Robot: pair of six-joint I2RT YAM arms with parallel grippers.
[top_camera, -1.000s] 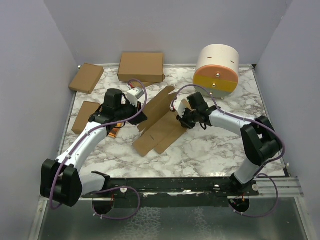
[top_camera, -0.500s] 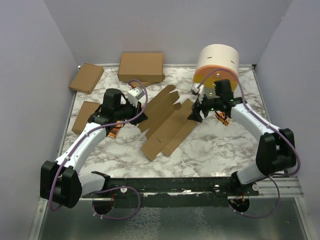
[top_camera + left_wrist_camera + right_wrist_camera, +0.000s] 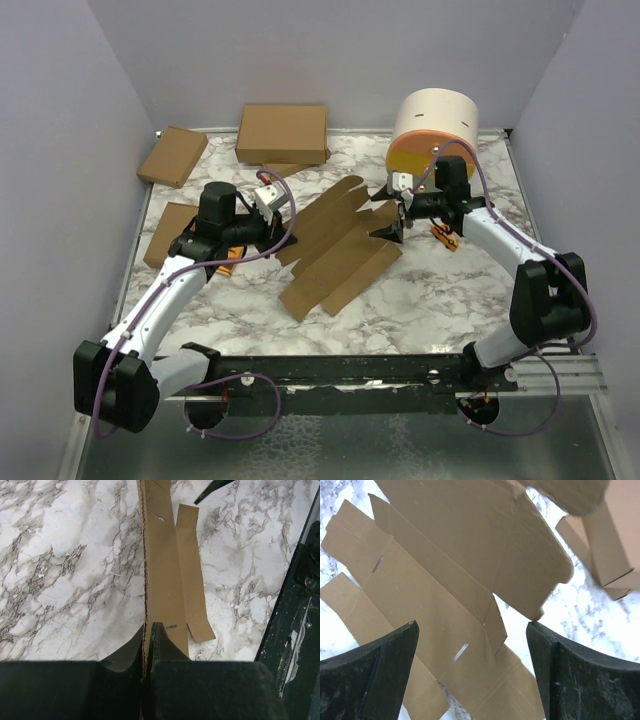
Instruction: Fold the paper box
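The paper box (image 3: 335, 245) is a flat brown die-cut sheet with flaps and slots, held up slantwise over the middle of the marble table. My left gripper (image 3: 284, 236) is shut on the sheet's left edge. In the left wrist view the cardboard (image 3: 165, 570) runs away edge-on from between the pinched fingers of the left gripper (image 3: 150, 628). My right gripper (image 3: 390, 226) hovers open over the sheet's far right flaps, holding nothing. In the right wrist view the right gripper (image 3: 471, 625) has its fingers spread wide above the cardboard (image 3: 445, 555).
A larger brown carton (image 3: 282, 133) and a small carton (image 3: 172, 155) sit at the back left. Another brown piece (image 3: 168, 232) lies by the left arm. A white drum with an orange and yellow face (image 3: 432, 135) stands at the back right. Grey walls enclose three sides.
My right gripper has let go of the sheet's right side, opened wide and moved up. The sheet is now flatter. The left gripper keeps its hold.
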